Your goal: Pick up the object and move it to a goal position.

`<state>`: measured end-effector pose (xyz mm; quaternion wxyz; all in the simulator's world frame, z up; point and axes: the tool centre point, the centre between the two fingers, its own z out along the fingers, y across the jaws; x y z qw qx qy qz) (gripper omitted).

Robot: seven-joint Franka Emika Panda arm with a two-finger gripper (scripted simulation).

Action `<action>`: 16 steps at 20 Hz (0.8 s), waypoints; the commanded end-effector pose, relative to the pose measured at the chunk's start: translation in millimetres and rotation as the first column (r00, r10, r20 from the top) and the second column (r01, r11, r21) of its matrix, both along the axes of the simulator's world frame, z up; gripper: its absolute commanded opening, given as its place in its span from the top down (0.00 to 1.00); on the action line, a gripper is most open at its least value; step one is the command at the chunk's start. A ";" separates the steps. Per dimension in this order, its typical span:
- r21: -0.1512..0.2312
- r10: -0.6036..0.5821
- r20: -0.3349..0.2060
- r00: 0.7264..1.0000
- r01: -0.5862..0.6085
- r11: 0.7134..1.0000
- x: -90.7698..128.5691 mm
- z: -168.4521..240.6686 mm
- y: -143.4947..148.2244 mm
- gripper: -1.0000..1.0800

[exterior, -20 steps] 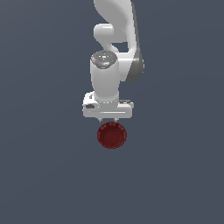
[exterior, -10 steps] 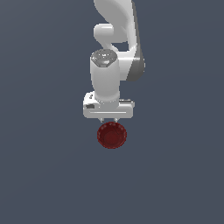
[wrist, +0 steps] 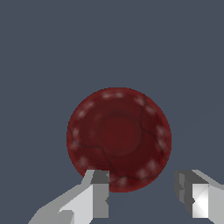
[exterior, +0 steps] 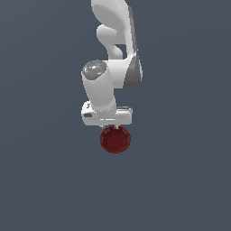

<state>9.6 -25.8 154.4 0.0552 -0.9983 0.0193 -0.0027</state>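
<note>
The object, a small dark red round bowl (exterior: pixel 115 140) with a ribbed rim, lies on the flat grey surface. In the wrist view the bowl (wrist: pixel 118 138) fills the middle. My white gripper (exterior: pixel 115 127) hangs straight above it, just over its far rim in the exterior view. The gripper (wrist: pixel 143 179) is open and empty. One finger (wrist: pixel 100 194) overlaps the bowl's rim. The other finger (wrist: pixel 192 194) stands just outside the rim. The fingertips show just below the hand in the exterior view.
The plain dark grey surface (exterior: pixel 45 180) spreads all around the bowl. The white arm (exterior: pixel 113 54) rises above the gripper towards the top of the exterior view. No goal marker shows.
The gripper has come down a little towards the bowl and the wrist has shifted slightly to the exterior view's left. The bowl has not moved.
</note>
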 end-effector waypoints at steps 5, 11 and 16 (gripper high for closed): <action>0.118 -0.023 -0.013 1.000 0.024 0.993 -2.9 -30.5 -16.9 0.38; 0.250 -0.060 -0.007 0.998 0.060 0.966 -6.0 -61.2 -35.1 0.38; 0.328 -0.090 0.005 0.996 0.084 0.941 -7.8 -78.3 -46.3 0.38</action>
